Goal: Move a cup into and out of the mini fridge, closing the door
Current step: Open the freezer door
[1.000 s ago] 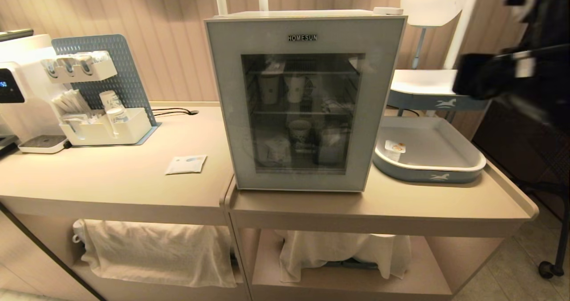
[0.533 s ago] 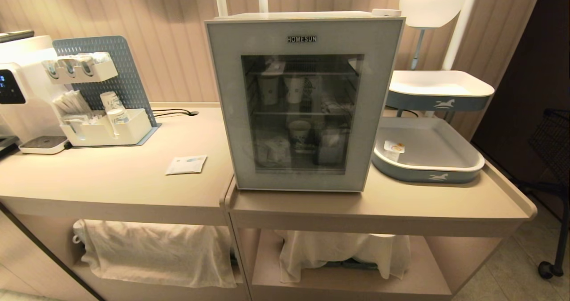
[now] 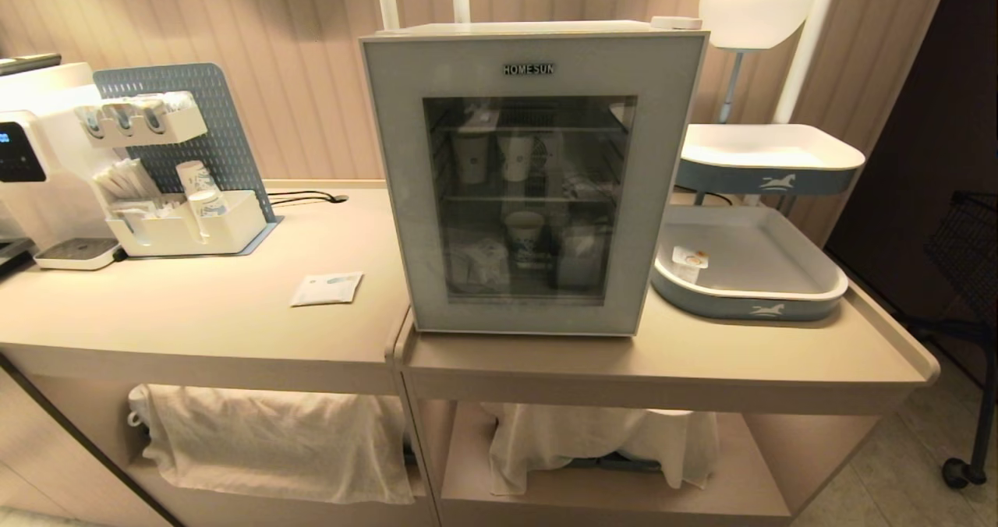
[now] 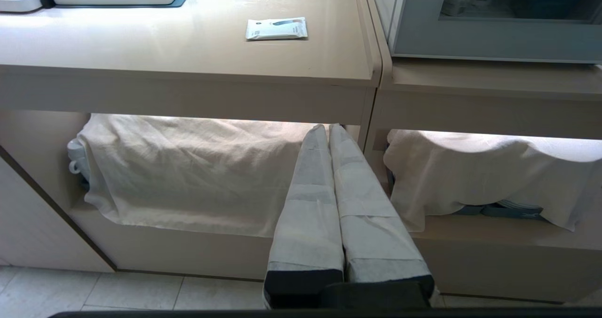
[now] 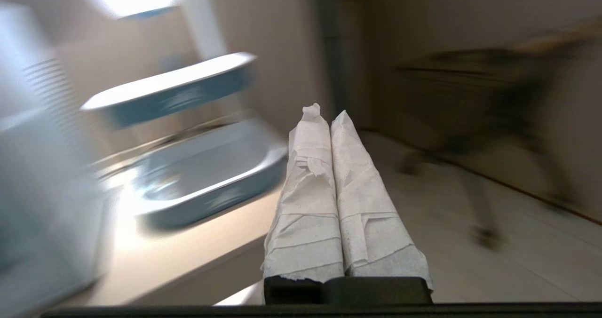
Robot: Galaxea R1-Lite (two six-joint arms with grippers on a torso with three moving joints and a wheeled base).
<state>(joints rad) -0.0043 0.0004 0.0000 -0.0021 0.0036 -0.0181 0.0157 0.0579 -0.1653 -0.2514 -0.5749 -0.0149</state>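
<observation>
Beige counter, mini fridge at its front edge, door shut. Left gripper pressed together, empty, below counter edge; right gripper likewise, beside the counter's end.

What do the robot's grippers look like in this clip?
Both look alike: the left gripper and right gripper each have two long tapered fingers wrapped in white, paper-like tape, on a black base. The right's wrapping is more frayed. No cables or markings show.

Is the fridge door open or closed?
Closed. The door sits flat against the mini fridge, with no gap along its edges.
</observation>
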